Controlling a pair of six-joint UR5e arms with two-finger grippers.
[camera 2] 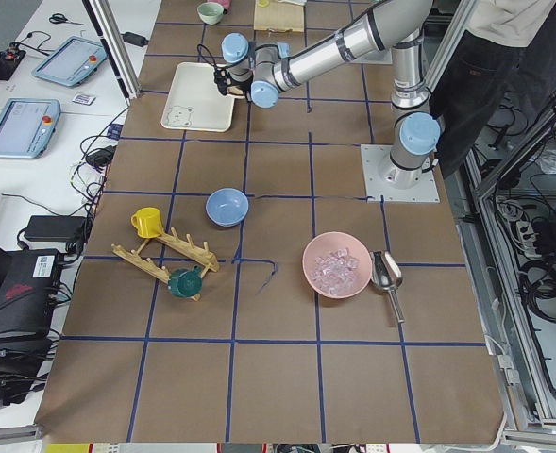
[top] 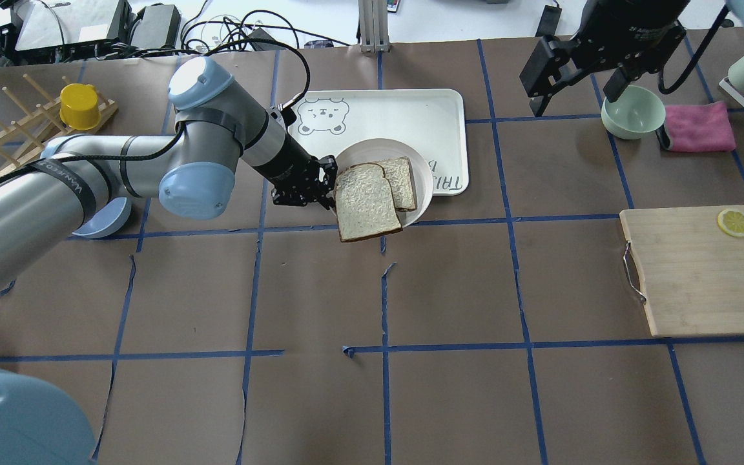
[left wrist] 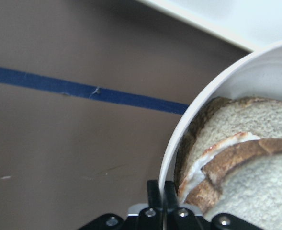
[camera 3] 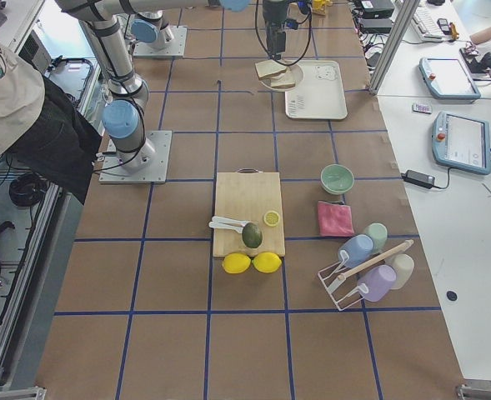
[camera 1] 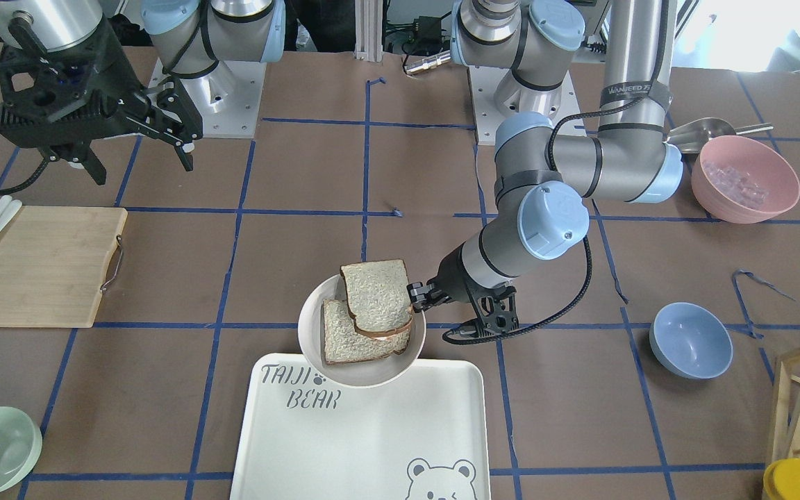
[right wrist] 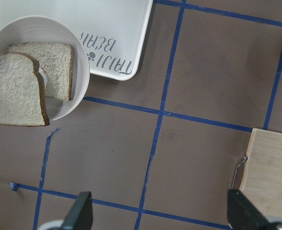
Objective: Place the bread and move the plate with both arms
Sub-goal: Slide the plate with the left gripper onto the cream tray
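Note:
The cream-white plate (camera 1: pixel 365 378) (top: pixel 372 143) lies partly over the corner of the bear-printed tray (camera 1: pixel 372 444) (top: pixel 436 110). It is lifted above the tray. The dark-crusted bread (camera 1: pixel 376 297) (top: pixel 365 205) lies tilted on top of a second, thin-crusted slice (camera 1: pixel 344 340) (top: pixel 403 181) and overhangs the rim toward me. A white layer shows between the slices in the left wrist view. My left gripper (camera 1: pixel 419 295) (top: pixel 330 184) (left wrist: pixel 161 191) is shut on the plate's rim (left wrist: pixel 179 143). My right gripper (camera 1: pixel 143 163) (top: pixel 572 97) (right wrist: pixel 161 218) is open and empty, high above the table and far from the plate.
A wooden cutting board (top: pixel 701 271) with a lemon slice and a white spoon lies on my right. A green bowl (top: pixel 632 111) and a pink cloth (top: pixel 698 126) sit beyond the cutting board. A blue bowl (camera 1: pixel 690 340), a pink bowl (camera 1: pixel 745 177) and a wooden rack (top: pixel 17 129) are on my left.

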